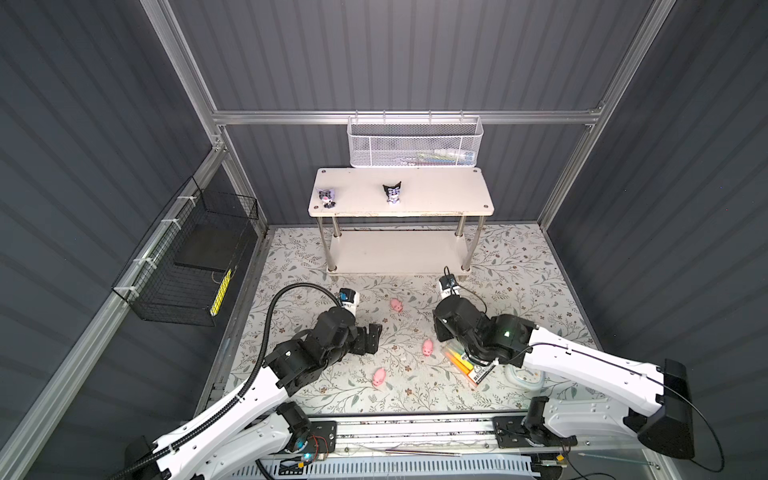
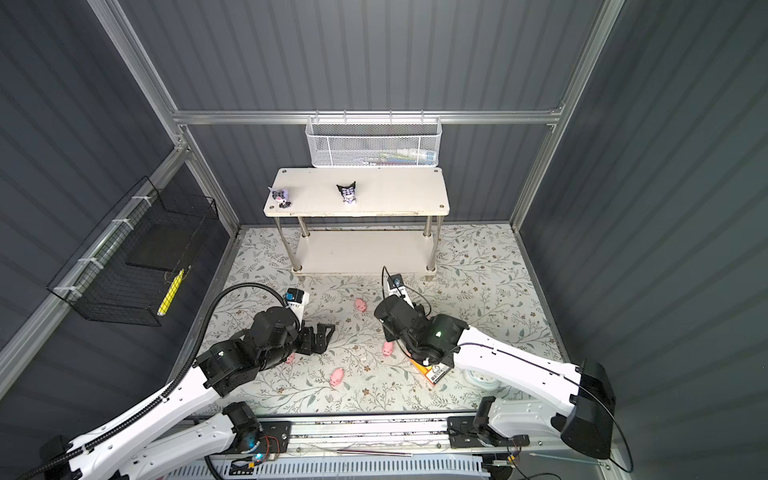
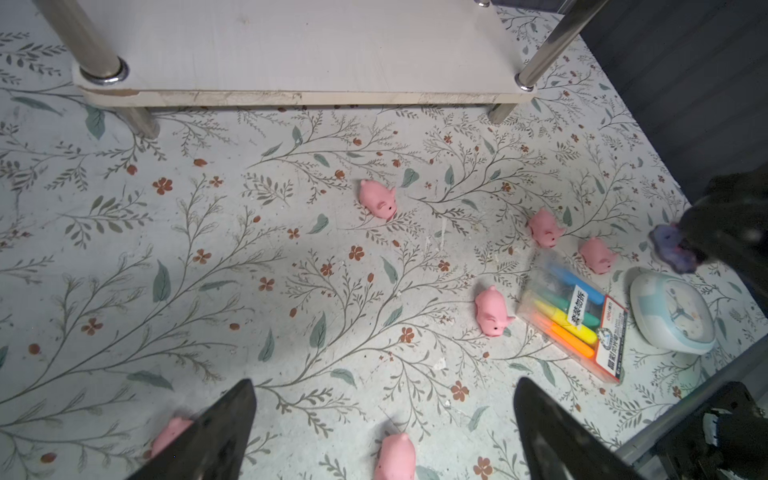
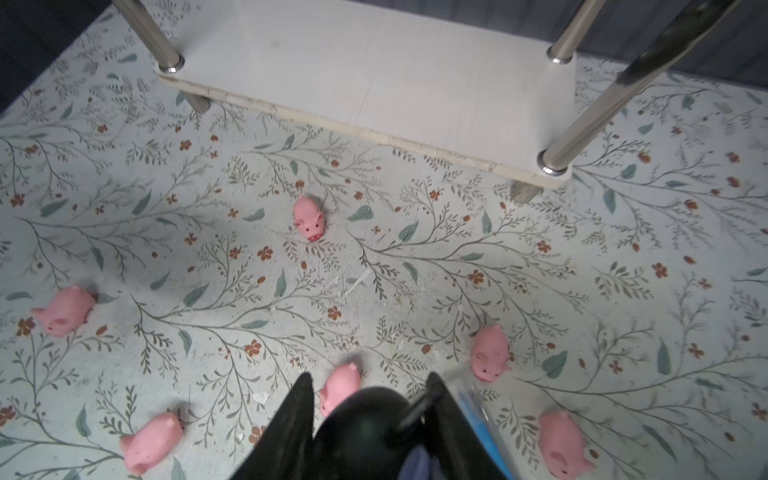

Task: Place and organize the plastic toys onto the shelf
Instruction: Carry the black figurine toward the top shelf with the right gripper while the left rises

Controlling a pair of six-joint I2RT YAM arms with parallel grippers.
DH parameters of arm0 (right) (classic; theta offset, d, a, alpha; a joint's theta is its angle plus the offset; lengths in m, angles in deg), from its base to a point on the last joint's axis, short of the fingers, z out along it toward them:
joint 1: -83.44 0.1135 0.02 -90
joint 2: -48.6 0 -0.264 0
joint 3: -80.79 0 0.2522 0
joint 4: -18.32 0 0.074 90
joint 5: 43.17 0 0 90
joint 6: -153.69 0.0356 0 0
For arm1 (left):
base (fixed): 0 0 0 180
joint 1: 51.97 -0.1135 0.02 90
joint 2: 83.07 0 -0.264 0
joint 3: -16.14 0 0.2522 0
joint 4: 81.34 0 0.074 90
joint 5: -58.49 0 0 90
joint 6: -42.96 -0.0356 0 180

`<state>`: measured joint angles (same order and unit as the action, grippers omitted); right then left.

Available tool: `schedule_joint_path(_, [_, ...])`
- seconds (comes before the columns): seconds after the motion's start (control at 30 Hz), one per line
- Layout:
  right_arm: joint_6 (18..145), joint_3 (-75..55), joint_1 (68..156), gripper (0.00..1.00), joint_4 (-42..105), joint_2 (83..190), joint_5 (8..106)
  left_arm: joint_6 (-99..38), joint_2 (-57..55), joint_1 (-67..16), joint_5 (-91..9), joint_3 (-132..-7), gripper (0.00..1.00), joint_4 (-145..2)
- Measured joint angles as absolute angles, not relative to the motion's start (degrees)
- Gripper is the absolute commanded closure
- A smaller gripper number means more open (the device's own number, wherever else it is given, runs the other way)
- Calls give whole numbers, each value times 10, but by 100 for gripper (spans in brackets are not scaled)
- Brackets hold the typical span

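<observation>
The white two-tier shelf (image 1: 440,195) stands at the back, with two black-eared figurines (image 1: 327,198) (image 1: 392,192) on its top board. My right gripper (image 4: 369,380) is shut on a third black-eared figurine (image 4: 365,428), held low over the floral mat in front of the shelf's right end. My left gripper (image 3: 384,382) hangs open over the mat's left half with nothing gripped. One pink pig (image 3: 395,455) lies on the mat below, between its fingers. Several more pink pigs (image 1: 397,305) (image 1: 428,348) (image 1: 379,377) are scattered across the mat. The shelf's lower board (image 3: 307,45) is bare.
A pack of coloured markers (image 3: 573,320) and a round pale-blue clock (image 3: 673,313) lie on the mat under the right arm. A white mesh basket (image 1: 415,141) hangs on the back rail above the shelf. A black wire basket (image 1: 187,266) hangs on the left wall.
</observation>
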<state>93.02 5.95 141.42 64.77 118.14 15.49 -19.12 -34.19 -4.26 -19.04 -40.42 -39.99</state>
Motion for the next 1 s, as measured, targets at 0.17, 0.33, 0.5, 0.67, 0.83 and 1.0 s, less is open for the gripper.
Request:
schedule_joint_path(0.17, [924,-40,1386,75,703,1202,131,-210,-306,-43,-202,-449,3,-407])
schedule_joint_path(0.33, [910,-137,1351,75,748,1240,113,-231,-274,-43,-213,-491,3,-411])
schedule_joint_path(0.5, [886,-226,1310,75,776,1277,108,-259,-239,-43,-232,-530,0,-416])
schedule_joint_path(0.67, [861,-313,1278,75,795,1320,108,-287,-202,-43,-254,-573,0,-416])
schedule_joint_path(0.83, [838,-410,1250,75,812,1371,113,-309,-183,-43,-262,-618,0,-416])
schedule_joint_path(1.0, [823,-519,1220,75,834,1431,121,-320,-162,-43,-269,-664,0,-416])
